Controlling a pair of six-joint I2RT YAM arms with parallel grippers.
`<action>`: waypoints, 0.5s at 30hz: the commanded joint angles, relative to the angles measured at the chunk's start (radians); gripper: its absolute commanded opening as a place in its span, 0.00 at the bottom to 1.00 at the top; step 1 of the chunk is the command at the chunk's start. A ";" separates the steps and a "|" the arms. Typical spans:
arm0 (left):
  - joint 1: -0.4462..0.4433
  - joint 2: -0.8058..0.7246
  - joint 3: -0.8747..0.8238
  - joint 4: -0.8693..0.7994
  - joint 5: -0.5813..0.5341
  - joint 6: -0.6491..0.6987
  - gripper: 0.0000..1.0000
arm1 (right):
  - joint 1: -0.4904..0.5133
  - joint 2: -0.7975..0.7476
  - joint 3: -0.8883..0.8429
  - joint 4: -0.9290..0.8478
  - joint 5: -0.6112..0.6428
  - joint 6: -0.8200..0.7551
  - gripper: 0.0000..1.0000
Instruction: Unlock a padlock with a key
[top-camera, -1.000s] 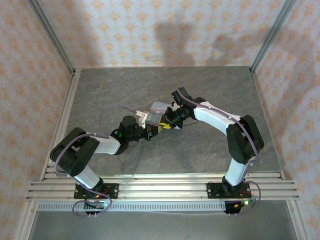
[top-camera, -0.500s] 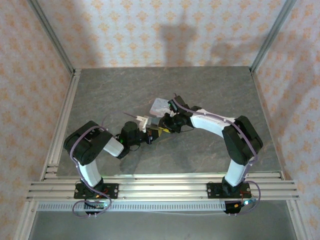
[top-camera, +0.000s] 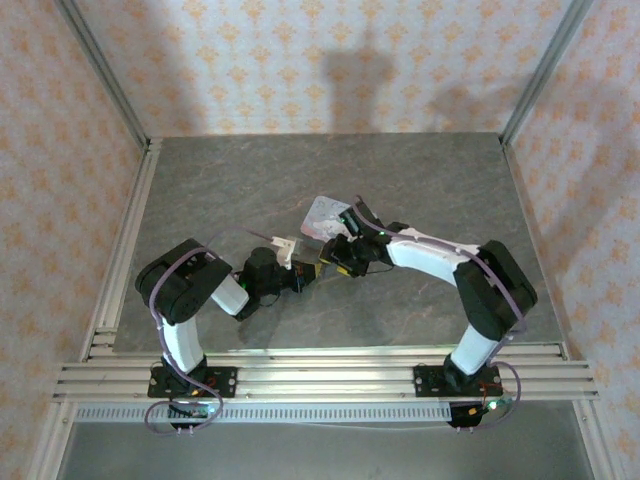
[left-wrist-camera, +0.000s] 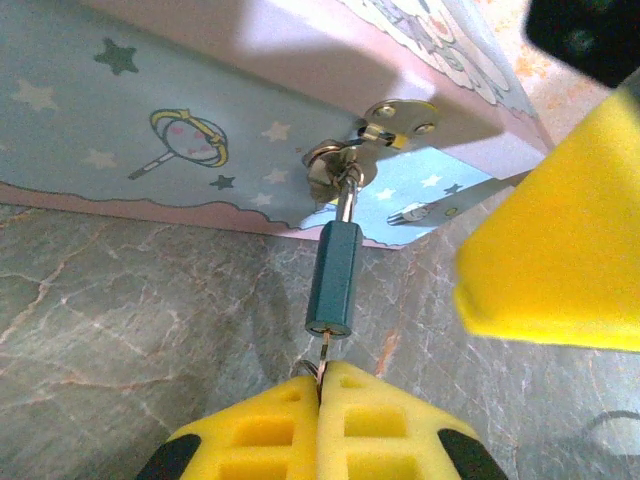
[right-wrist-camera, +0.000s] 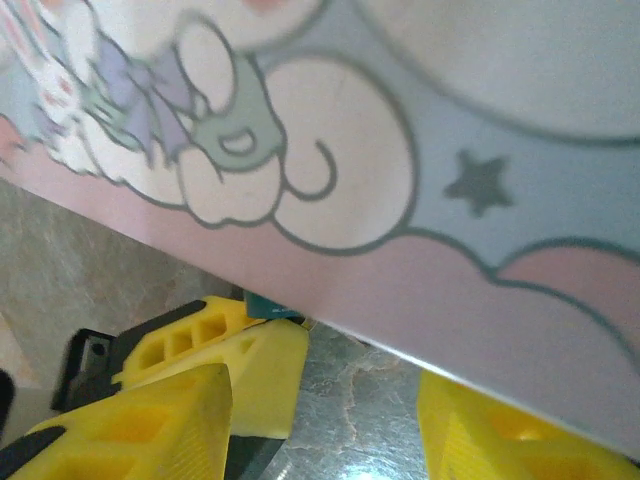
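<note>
- Looking through the left wrist camera, we find the left gripper (left-wrist-camera: 320, 388) with its two yellow fingers pressed together on the key (left-wrist-camera: 324, 352). Only a thin silvery sliver of it shows, rising out of the fingertips.
- Just ahead of those tips the key meets the near end of the padlock (left-wrist-camera: 333, 272). We cannot tell how deep it sits inside.
- We see the padlock as a small dark blue block, longer than it is wide, with squared edges and a slightly paler rim at the end facing the gripper. It lies in line with the key and points away from the fingers.
- From its far end a bright metal shackle (left-wrist-camera: 343, 195) runs on and hooks through the round hasp (left-wrist-camera: 400, 118), further ahead of the left gripper.
- The hasp sits on the front of the tin (left-wrist-camera: 120, 130), which is light blue with stars, a little wand drawing and a pink band along its lower edge. The tin rests on the grey marbled table (left-wrist-camera: 130, 320).
- The right gripper (right-wrist-camera: 325, 390) has its fingers well apart, with the tin's cartoon lid close above them. We cannot tell whether they touch the tin.
- One of its fingers (left-wrist-camera: 550, 250) stands to the right of the left gripper, near the tin's corner and clear of the padlock.
</note>
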 joint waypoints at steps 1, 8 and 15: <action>-0.006 0.009 0.000 0.033 -0.020 0.009 0.00 | 0.018 -0.059 -0.013 -0.012 0.138 0.049 0.51; -0.006 -0.013 0.005 0.008 -0.029 0.010 0.00 | 0.074 -0.002 -0.005 0.089 0.200 0.111 0.49; -0.008 -0.034 0.013 -0.028 -0.018 0.027 0.00 | 0.099 0.088 0.069 0.035 0.248 0.118 0.45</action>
